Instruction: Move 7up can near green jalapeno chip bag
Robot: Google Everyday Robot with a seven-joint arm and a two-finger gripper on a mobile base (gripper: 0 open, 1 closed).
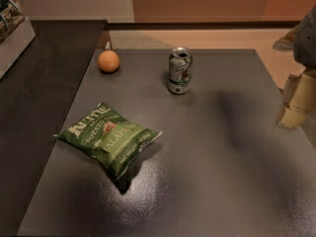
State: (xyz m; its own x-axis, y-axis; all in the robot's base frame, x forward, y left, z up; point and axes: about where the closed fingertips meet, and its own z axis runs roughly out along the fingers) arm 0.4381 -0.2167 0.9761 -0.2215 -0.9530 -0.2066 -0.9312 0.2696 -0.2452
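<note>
The 7up can point(179, 70) is standing at 12 o'clock, well apart from the green jalapeno chip bag point(109, 138). The pincer point(296, 102) is hanging at 3 o'clock, and it is open. Nothing is touching the can.

Visible only at the far right edge of view, cut off by the frame. Grey arm point(308, 33) segment at upper right, sloping downward. Directly below it, pale beige gripper point(296, 102), pointing down and slightly left, lower end near the right edge of the counter point(222, 172). Hangs by that edge, off to the side; no contact with the surface. Rest of arm and base out of frame.
</note>
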